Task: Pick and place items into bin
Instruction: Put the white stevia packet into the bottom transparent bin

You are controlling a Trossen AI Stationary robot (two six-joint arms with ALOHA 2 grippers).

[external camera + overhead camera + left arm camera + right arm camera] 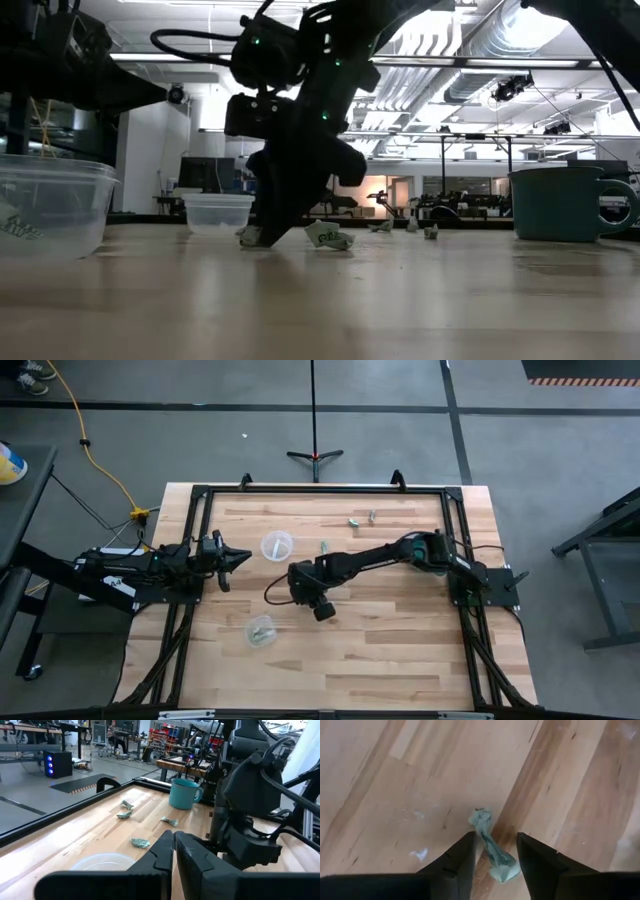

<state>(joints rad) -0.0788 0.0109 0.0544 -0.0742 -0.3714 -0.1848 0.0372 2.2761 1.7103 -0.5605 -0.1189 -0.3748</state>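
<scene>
The items are tiny crumpled pale green pieces. One piece [492, 847] lies on the wood between the open fingers of my right gripper [494, 852], which points down at the table's middle [300, 585]. The low view shows that gripper [272, 236] down at the tabletop, one piece [250, 237] beside it and another [328, 237] just past it. Three more pieces [353, 521] [372, 515] [324, 546] lie toward the far edge. My left gripper [240, 557] waits slightly open above the left side [173, 851]. My right gripper comes from above with a finger on either side of the crumpled piece [502, 867], which lies flat on the table. The piece's near end runs close to one finger [532, 865]; I cannot tell whether they touch.
A clear cup [277, 545] stands near my left gripper. A second clear cup [262, 630] toward the near edge holds green pieces. A teal mug [184, 793] stands under my right arm. A black frame [320, 488] rims the table.
</scene>
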